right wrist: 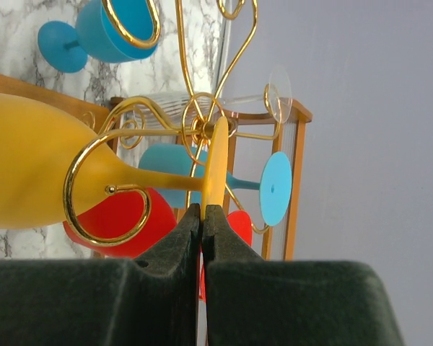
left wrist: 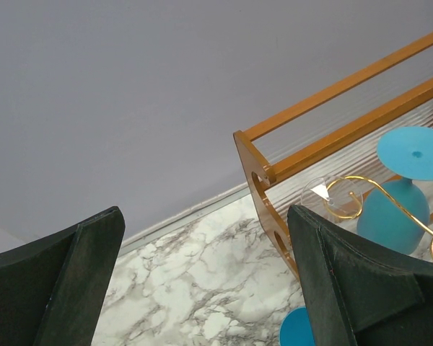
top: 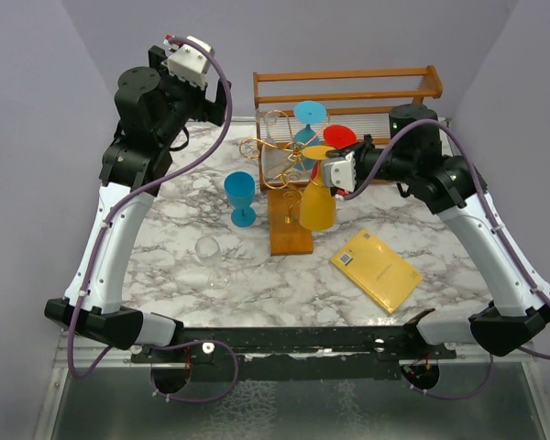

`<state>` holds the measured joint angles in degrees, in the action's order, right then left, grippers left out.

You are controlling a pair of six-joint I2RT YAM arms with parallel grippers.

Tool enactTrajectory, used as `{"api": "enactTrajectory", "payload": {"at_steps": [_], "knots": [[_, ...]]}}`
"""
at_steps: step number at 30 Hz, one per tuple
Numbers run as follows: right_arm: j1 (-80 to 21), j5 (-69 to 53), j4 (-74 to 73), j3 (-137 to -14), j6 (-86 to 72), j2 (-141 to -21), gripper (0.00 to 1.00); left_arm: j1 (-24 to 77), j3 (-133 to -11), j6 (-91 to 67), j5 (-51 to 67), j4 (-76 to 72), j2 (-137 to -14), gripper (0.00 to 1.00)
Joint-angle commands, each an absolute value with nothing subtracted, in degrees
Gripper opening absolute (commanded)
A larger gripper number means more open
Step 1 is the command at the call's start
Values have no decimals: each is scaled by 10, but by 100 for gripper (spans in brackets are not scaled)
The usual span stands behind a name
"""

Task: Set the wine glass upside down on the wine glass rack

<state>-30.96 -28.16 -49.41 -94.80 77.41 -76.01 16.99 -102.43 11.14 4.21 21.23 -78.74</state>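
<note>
Wine glass (top: 317,206), yellow, is held upside down by the right gripper beside the wine glass rack (top: 280,151) at the centre of the marble table (top: 165,266). Its stem lies outside the curled gold arms, its foot is uppermost, and its bowl hangs mouth-down at the right edge of the wooden base (top: 291,234).

Right gripper (right wrist: 202,210): fingers pressed together, tips holding the rim of the foot.

Left gripper (left wrist: 206,216): fingers spread wide, holding nothing, raised at the far left of the table and facing the slatted wooden shelf (left wrist: 332,90).

Other items:
- Red glass (top: 339,137) and inverted blue glass (top: 309,115) hang on the far side of the rack, in front of the shelf.
- Upright blue glass (top: 240,197) stands on the table just left of the rack.
- Clear glass (top: 215,261) sits nearer, left of the base.
- Flat yellow box (top: 376,269) lies near right, apart from the base.
</note>
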Motion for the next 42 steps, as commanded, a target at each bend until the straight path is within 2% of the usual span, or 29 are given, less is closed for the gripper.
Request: {"api": "enactTrajectory", "payload": {"at_steps": [1, 24, 42], "knots": [[-315, -324, -509, -975, 767, -755, 1, 167, -1020, 117, 37, 192, -777, 99], [-317, -328, -545, -954, 750, -707, 1, 162, -1003, 123, 47, 184, -774, 99], [-317, -250, -507, -905, 745, -696, 1, 161, -987, 131, 62, 186, -768, 99]]}}
